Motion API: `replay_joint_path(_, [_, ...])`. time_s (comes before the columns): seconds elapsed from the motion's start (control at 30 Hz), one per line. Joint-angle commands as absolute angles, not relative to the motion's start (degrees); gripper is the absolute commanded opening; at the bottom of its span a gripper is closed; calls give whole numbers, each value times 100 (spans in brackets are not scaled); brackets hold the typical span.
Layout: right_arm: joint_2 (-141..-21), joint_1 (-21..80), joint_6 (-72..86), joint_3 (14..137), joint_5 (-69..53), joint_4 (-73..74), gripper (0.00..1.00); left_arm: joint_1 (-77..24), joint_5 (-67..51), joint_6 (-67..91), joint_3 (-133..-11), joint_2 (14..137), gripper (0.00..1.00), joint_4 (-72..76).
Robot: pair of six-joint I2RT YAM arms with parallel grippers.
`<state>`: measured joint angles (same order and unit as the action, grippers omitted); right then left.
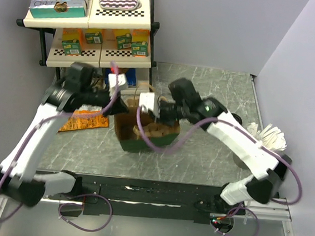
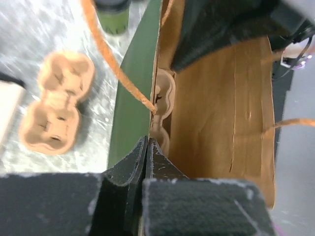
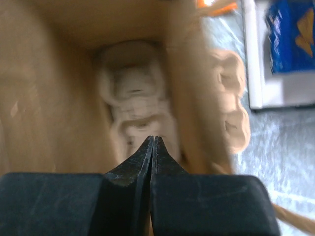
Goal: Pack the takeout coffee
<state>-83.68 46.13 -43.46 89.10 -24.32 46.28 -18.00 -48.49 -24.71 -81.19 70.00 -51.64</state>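
The takeout coffee (image 2: 113,14), a green cup with a black lid, stands on the table beyond the bag in the left wrist view. A green paper bag (image 1: 138,145) with a brown inside stands open at mid table. My left gripper (image 2: 146,141) is shut and empty by the bag's side wall (image 2: 130,98) at its rim. My right gripper (image 3: 153,138) is shut and empty, down inside the bag above a brown pulp cup carrier (image 3: 135,113) on the bag's floor. That carrier also shows in the left wrist view (image 2: 163,96).
A second pulp carrier (image 2: 56,105) lies on the table outside the bag, also in the right wrist view (image 3: 231,108). The bag's orange handle cord (image 2: 113,59) hangs across. A shelf rack (image 1: 91,28) of boxes stands behind. White napkins (image 1: 267,137) lie at the right.
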Motion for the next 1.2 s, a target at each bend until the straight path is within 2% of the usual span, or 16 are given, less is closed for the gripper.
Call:
replay_joint_path(0.0, [-7761, 5150, -4526, 8429, -1864, 4078, 0, -2118, -4606, -2224, -7412, 6057, 1, -4168])
replay_joint_path(0.2, [-7708, 5379, -4299, 8394, -1530, 3895, 0, -2601, -3974, -2645, -6988, 5450, 1, -3955])
replay_joint_path(0.3, [-7323, 5423, -4096, 7938, -1204, 3096, 0, -2856, -3588, -2847, -6804, 5169, 1, -3876])
replay_joint_path(0.4, [-6734, 5536, -4270, 6877, -1161, 2269, 0, -3058, -3166, -2874, -6610, 4966, 1, -3674])
replay_joint_path(0.47, [-6592, 5581, -4350, 6715, -1151, 2249, 26, -3155, -2945, -2865, -6540, 4939, 1, -3578])
replay_joint_path(0.53, [-6766, 5590, -4246, 7012, -1213, 2547, 43, -3164, -2708, -2856, -6504, 4974, 1, -3534])
replay_joint_path(0.6, [-6916, 5599, -4079, 7450, -1213, 2863, 49, -3164, -2593, -2918, -6504, 5001, 1, -3472])
replay_joint_path(0.7, [-6979, 5590, -4017, 7742, -1187, 2796, 54, -3164, -2277, -3119, -6434, 4992, 1, -3244])
replay_joint_path(0.8, [-6935, 5581, -3833, 7900, -1221, 2655, 66, -3164, -1881, -3374, -6311, 5071, 1, -3015])
replay_joint_path(1.03, [-7067, 5520, -3542, 8315, -1284, 2655, 67, -3155, -1345, -3884, -6118, 5256, 1, -2454])
replay_joint_path(1.17, [-6847, 5274, -3420, 8130, -941, 2321, 68, -3155, -1581, -3999, -6135, 5291, 1, -2645])
